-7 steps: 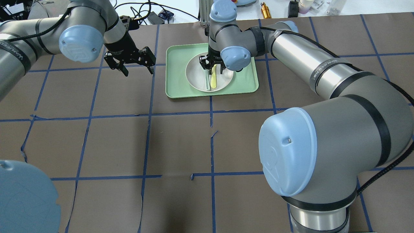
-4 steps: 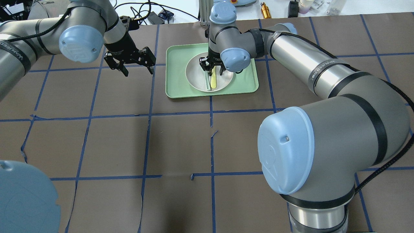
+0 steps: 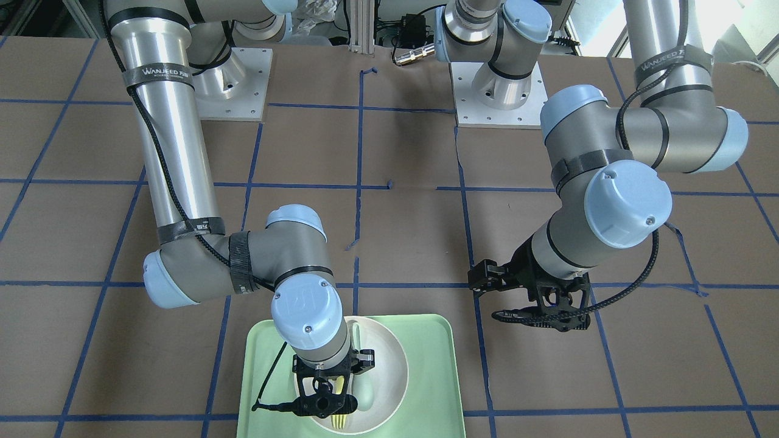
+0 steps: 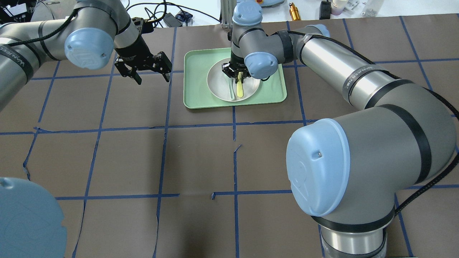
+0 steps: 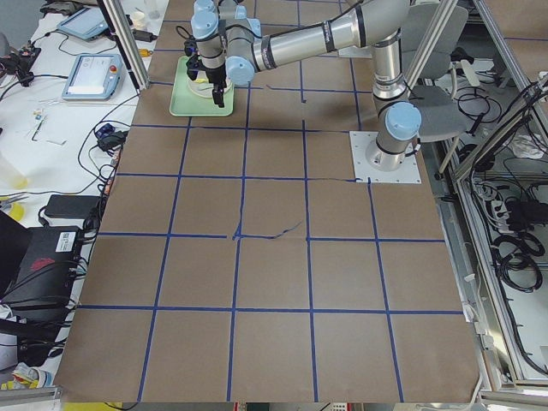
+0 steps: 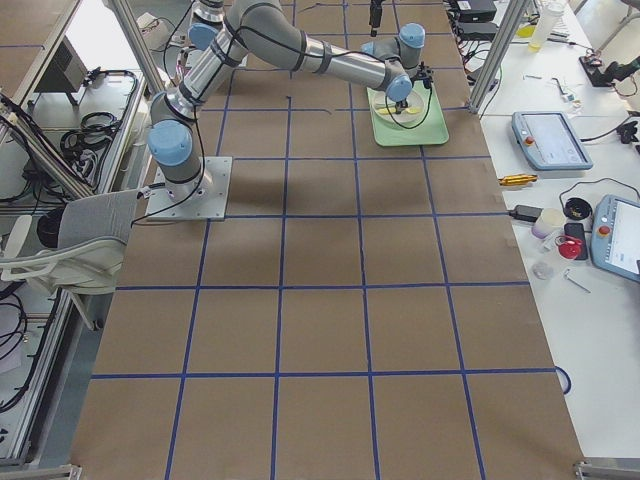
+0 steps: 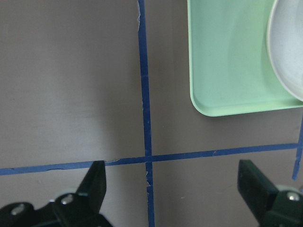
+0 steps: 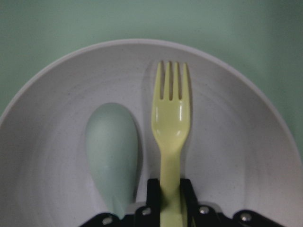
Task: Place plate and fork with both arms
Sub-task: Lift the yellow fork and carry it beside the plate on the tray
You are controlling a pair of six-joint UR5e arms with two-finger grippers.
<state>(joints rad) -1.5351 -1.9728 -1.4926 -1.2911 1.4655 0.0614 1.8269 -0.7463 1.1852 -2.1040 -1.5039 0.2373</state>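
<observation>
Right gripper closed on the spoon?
No, the right wrist view shows the right gripper clamping the handle of the yellow fork, while the spoon lies beside it on the plate.

Robot lab: teach pendant (image 6: 550, 140), cables (image 5: 514, 248), taped-grid table (image 6: 320, 300)

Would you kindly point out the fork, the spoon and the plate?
fork (image 8: 171, 118): right wrist view, its head below the tines.
spoon (image 8: 112, 146): right wrist view, its bowl.
plate (image 8: 232, 156): right wrist view, bare inner floor.

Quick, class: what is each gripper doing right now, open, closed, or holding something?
Left gripper: open, holding nothing.
Right gripper: closed on the fork, by its handle, over the plate.
</observation>
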